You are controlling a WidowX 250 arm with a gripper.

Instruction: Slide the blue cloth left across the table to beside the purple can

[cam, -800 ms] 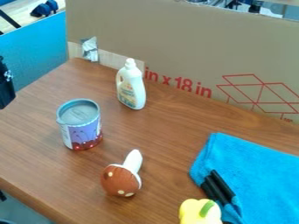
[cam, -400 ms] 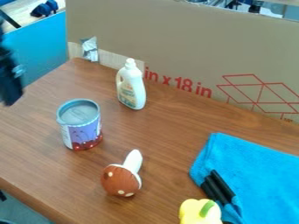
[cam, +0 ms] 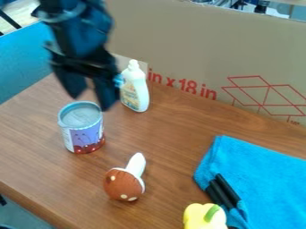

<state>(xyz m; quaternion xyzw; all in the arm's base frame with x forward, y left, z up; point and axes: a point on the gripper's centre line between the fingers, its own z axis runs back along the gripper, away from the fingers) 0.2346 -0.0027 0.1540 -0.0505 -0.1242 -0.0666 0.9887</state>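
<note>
The arm has swung in from the view's left edge, bringing the gripper (cam: 91, 103) over the area at the can's far rim, its fingers spread with nothing between them.
Nearest the camera, well to the right of the can (cam: 85, 137) in the view, is a yellow pepper (cam: 203, 217) with a green stem; two black rods (cam: 224, 192) lie on a blue cloth (cam: 263, 179) just beyond it. Nearer the camera than the can and slightly to its right, a brown, white-spotted mushroom (cam: 124, 184) lies with its white stem pointing away. The can stands upright on the wooden table (cam: 161, 147); beyond it and to its right stands a white bottle (cam: 136, 91), partly behind the gripper. Farther back than the can rises a cardboard panel (cam: 185, 40) with red print.
</note>
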